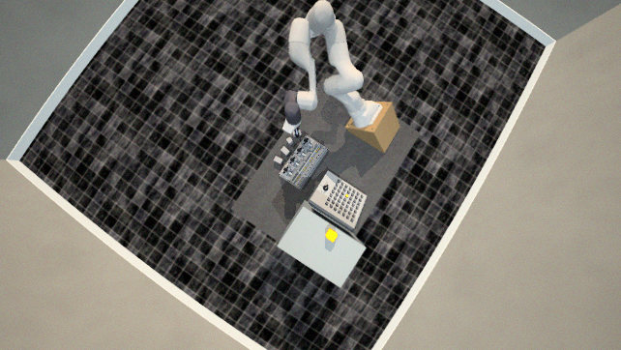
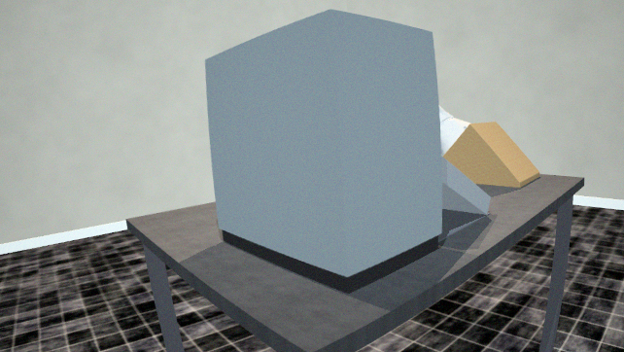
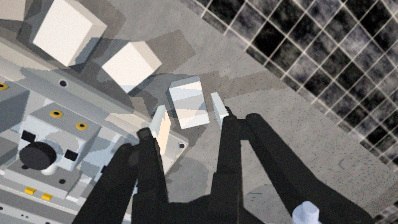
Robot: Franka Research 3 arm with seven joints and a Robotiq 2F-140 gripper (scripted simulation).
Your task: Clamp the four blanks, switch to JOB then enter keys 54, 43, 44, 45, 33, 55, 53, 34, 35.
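- Four pale blanks are in the wrist view, all off the vise bank [image 1: 311, 154] [image 3: 45, 75]. The one to take, the nearest blank [image 3: 189, 105], lies on the table [image 1: 261, 198] [image 2: 170, 292] [image 3: 210, 60] just beside the bank's end; the second blank [image 1: 290, 140] [image 3: 132, 67], third blank [image 1: 284, 150] [image 3: 67, 32] and fourth blank [image 1: 278, 160] [image 3: 10, 10] follow along its side.
- The gripper [image 1: 297, 132] [image 3: 190, 108] has its fingers partway apart, clamped on nothing — in the wrist view a strip of table shows on either side of the nearest blank.
- What the grasp turns on: the blank's longer sides run roughly along the pad faces, so the pads should meet it across its narrower width. It sits between the two pads as seen from the wrist, slightly towards the far side of the tips; how far below them, I cannot tell.
- The coming move is probably a straight descent, a small shift forward if needed, then closing. The bank's corner is close to one finger — that is the side to watch for a scrape.
- The amber lamp [image 1: 331, 235] is lit, so TEACH holds; one key [image 1: 346, 195] glows too. Loading seems to be at its start, with clamping, the selector [image 1: 325, 187] and the nine keys ahead.
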